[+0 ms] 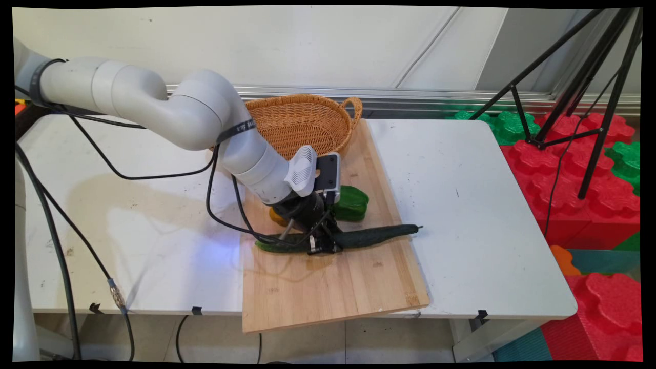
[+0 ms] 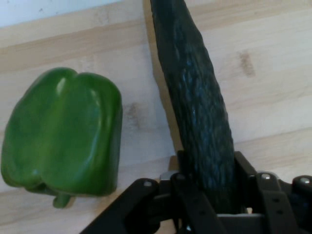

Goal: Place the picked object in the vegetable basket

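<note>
A white table point(image 1: 461, 195) stands before a pale wall point(image 1: 307, 41); a black tripod point(image 1: 579, 87) rises at right over red and green foam blocks point(image 1: 589, 169)

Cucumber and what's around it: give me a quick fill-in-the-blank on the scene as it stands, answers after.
1. The gripper is closed around the dark green ____.
2. The cucumber lies on the wooden ____.
3. The green bell pepper lies beside the cucumber on the side toward the wicker ____.
4. The cutting board overhangs the near edge of the white ____.

Missing words: cucumber; cutting board; basket; table.
</note>
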